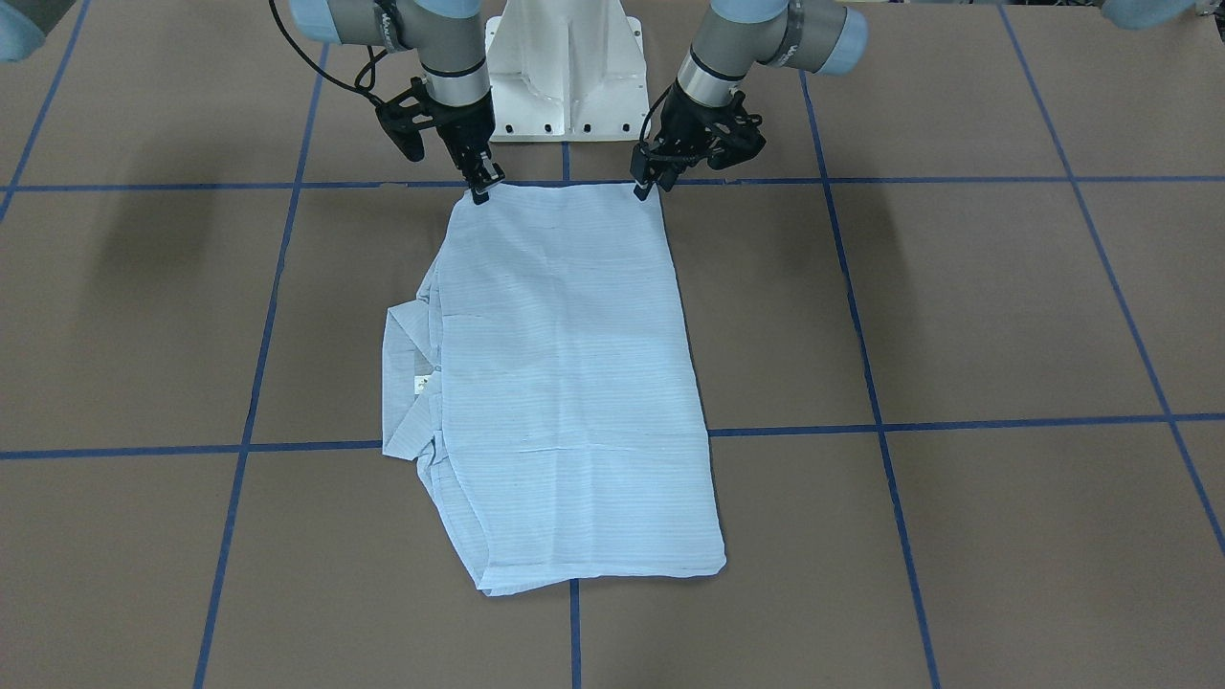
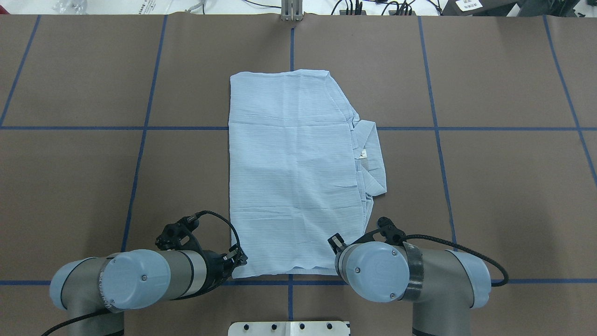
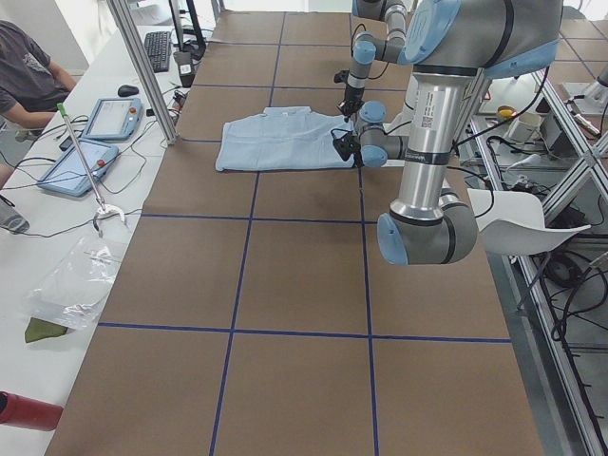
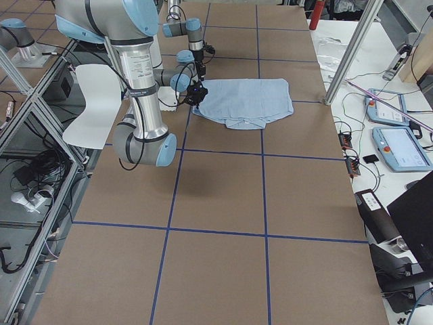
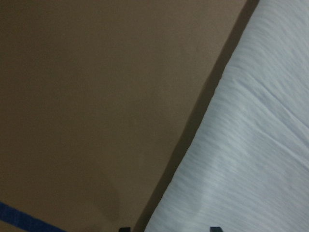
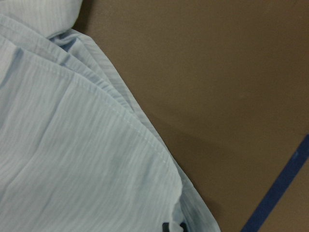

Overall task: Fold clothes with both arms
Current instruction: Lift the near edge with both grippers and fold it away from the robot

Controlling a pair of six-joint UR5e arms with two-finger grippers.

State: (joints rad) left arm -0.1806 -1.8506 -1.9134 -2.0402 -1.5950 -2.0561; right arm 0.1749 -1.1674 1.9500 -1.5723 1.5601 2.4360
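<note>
The pale-blue striped shirt (image 1: 574, 383) lies flat on the brown table as a long folded rectangle (image 2: 294, 177). Its collar (image 1: 407, 383) sticks out on the robot's right side. Both arms are down at the edge nearest the robot. My right gripper (image 1: 481, 187) sits on one near corner, and in the right wrist view its tips (image 6: 175, 227) are close together, pinching cloth. My left gripper (image 1: 649, 188) is at the other near corner. Its fingertips (image 5: 124, 228) stand apart astride the shirt's edge (image 5: 241, 145).
The white pedestal base (image 1: 565, 67) stands just behind the grippers. Blue tape lines (image 1: 957, 421) grid the table. A side bench holds tablets (image 3: 81, 166), a grabber tool and a red bottle (image 3: 24, 410), and a person (image 3: 28, 76) sits there. Aluminium posts (image 4: 348, 54) border the table.
</note>
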